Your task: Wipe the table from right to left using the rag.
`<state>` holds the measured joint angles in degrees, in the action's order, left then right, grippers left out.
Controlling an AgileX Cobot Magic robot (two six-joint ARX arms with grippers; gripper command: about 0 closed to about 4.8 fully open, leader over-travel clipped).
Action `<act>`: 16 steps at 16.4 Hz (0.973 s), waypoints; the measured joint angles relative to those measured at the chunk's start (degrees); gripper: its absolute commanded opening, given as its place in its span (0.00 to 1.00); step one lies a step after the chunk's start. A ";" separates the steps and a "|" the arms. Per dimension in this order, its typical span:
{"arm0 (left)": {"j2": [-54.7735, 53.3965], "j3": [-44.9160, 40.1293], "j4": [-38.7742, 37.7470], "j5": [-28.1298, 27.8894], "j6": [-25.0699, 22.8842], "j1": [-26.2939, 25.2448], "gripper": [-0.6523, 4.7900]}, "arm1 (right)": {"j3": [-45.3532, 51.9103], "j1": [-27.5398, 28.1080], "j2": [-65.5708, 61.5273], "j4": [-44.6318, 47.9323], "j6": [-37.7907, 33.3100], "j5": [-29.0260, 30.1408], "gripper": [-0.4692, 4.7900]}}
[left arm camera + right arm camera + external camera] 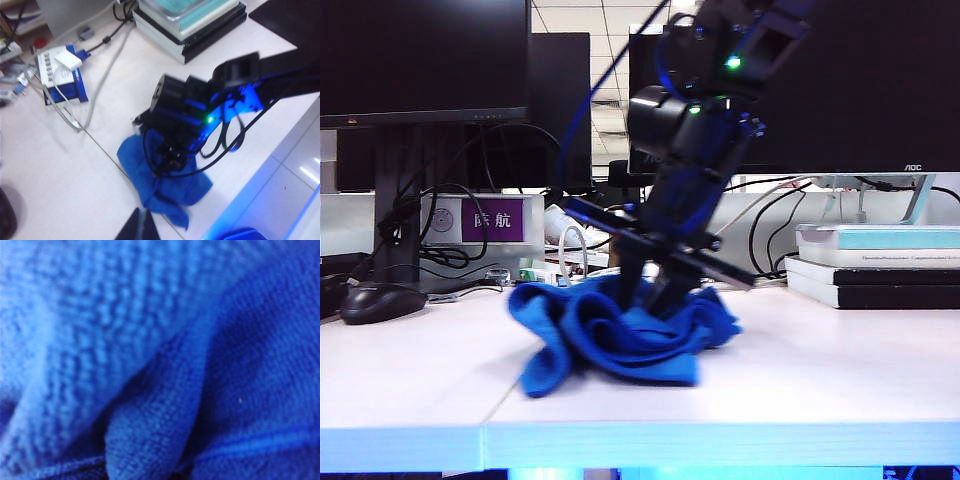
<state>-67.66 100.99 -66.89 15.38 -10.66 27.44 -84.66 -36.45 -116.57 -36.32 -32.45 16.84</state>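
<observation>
Where the right arm comes down from the upper part of the exterior view, the right gripper (655,295) is buried in the folds of the rag (620,335), its fingers pressed together on the blue cloth. The right wrist view is filled by nubby terry and one thick fold, so close that nothing else shows. From the left wrist view the same gripper (170,155) sits on top of the rag (165,187), with a green light glowing on the arm above it.

The rag lies bunched in thick ridges on the table (800,400), near the front edge and about the middle of the exterior view, just to the right of the thin seam line.

The left gripper is seen only as a dark tip (137,227) at the edge of its own wrist view, above the table and apart from the rag; whether it is apart or together I cannot tell.

Further out, a black computer mouse (382,300) rests at the left, a stack of books (875,265) at the right, and monitors (425,60), cables and a purple label (492,220) stand behind.
</observation>
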 measured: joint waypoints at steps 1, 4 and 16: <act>0.87 0.02 0.04 0.00 0.00 0.00 0.11 | -0.11 -0.35 -0.50 0.98 -0.48 1.16 0.08; 2.78 0.20 -0.09 -0.13 1.09 0.00 0.11 | -0.42 -2.80 -1.88 5.27 -2.95 2.75 0.08; 4.09 0.22 -2.82 -0.20 1.25 0.00 0.11 | 0.24 -7.76 -4.04 19.32 -14.49 4.09 0.08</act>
<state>-63.57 101.21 -69.71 15.18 -9.41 27.44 -84.42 -44.21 -120.62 -16.99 -46.94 20.93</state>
